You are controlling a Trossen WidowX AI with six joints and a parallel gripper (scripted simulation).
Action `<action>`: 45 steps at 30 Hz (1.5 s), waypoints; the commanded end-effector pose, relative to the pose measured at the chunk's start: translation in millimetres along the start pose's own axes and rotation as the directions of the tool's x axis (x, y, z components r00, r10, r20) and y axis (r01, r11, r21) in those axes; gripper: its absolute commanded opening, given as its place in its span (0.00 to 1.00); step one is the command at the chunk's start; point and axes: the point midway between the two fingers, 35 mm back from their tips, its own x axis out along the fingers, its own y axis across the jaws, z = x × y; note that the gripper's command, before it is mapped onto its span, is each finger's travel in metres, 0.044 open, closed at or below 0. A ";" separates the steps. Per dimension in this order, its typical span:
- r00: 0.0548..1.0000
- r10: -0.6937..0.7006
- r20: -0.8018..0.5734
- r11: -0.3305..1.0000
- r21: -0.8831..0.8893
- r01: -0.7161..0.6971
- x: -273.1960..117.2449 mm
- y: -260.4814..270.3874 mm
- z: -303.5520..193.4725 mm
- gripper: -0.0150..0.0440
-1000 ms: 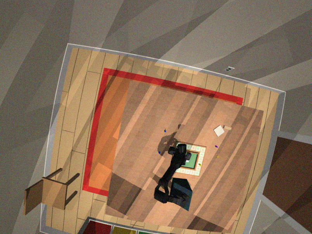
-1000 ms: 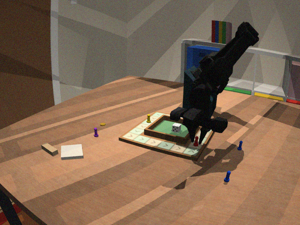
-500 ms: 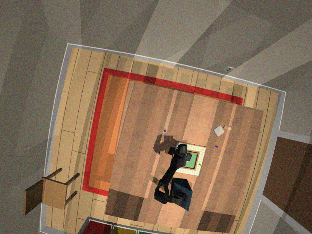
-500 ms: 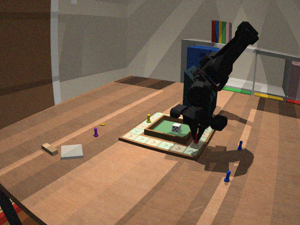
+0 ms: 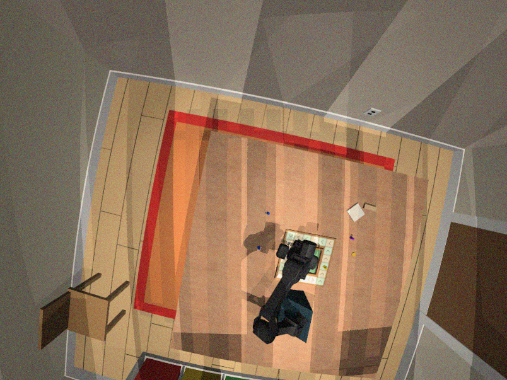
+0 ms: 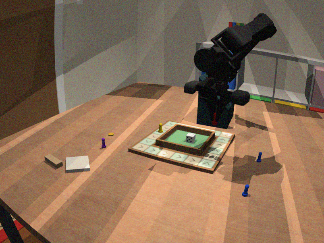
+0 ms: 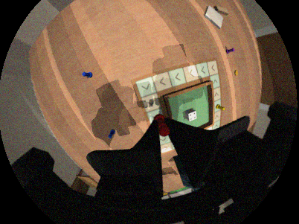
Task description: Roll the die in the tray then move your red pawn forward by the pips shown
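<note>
Red pawn hangs upright, pinched in the nearly closed claw, lifted above the game board by its far edge, beyond the tray. The die rests in the tray. The arrowed track squares lie straight below the claw; judging from this, setting down means descending onto the right square.

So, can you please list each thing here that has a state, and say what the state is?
gripper: shut on the red pawn, raised above the board
red pawn: held, lifted off the board
die: resting in the tray
yellow pawn: upright on the board
two blue pawns: upright on the table
</note>
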 end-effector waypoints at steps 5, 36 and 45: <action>1.000 0.000 0.005 1.000 -0.010 0.000 -14.9 1.4 -2.9 0.25; 1.000 -0.003 0.005 1.000 -0.007 0.003 28.8 -1.7 -106.4 0.25; 1.000 -0.001 0.001 1.000 -0.006 0.001 42.8 -10.3 -138.7 0.25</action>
